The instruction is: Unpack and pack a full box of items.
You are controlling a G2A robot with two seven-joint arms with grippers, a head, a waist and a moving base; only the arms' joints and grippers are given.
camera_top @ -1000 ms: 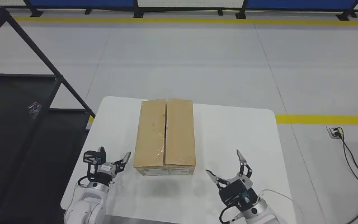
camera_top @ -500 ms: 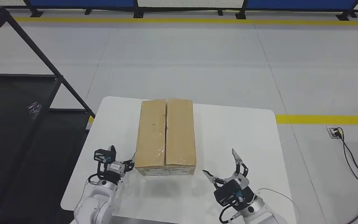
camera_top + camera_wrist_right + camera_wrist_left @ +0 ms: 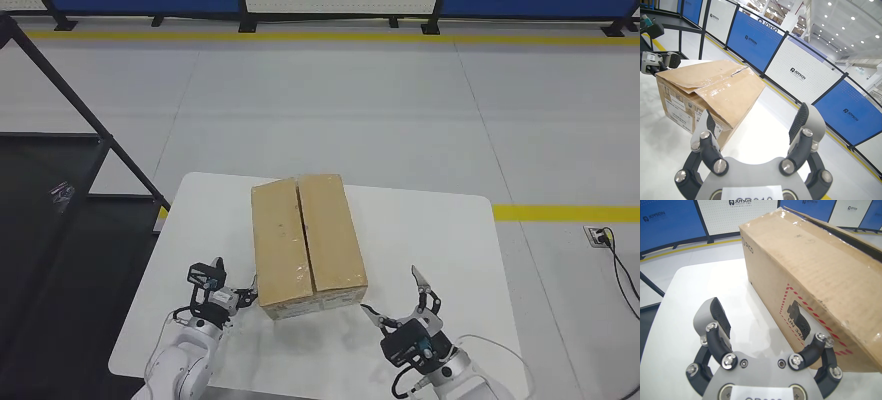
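Note:
A brown cardboard box (image 3: pixel 305 245) lies on the white table (image 3: pixel 440 240), its top flaps shut along a taped middle seam and its long axis a little askew. My left gripper (image 3: pixel 232 288) is open at the box's near left corner; in the left wrist view (image 3: pixel 755 306) one finger pad (image 3: pixel 800 321) rests against the box's side (image 3: pixel 810 266). My right gripper (image 3: pixel 393 293) stands open near the table's front, to the right of the box's near end, with nothing between its fingers (image 3: pixel 755 111). The right wrist view shows the box (image 3: pixel 715 85) with one flap edge slightly raised.
A black metal frame (image 3: pixel 80 110) stands off the table's left side. Bare tabletop lies right of the box and along the front edge. Blue and white fence panels (image 3: pixel 800 72) ring the room beyond a yellow floor line (image 3: pixel 570 212).
My left gripper has moved right to the box's near left corner, and the box's near end has swung right. The right gripper has shifted slightly left.

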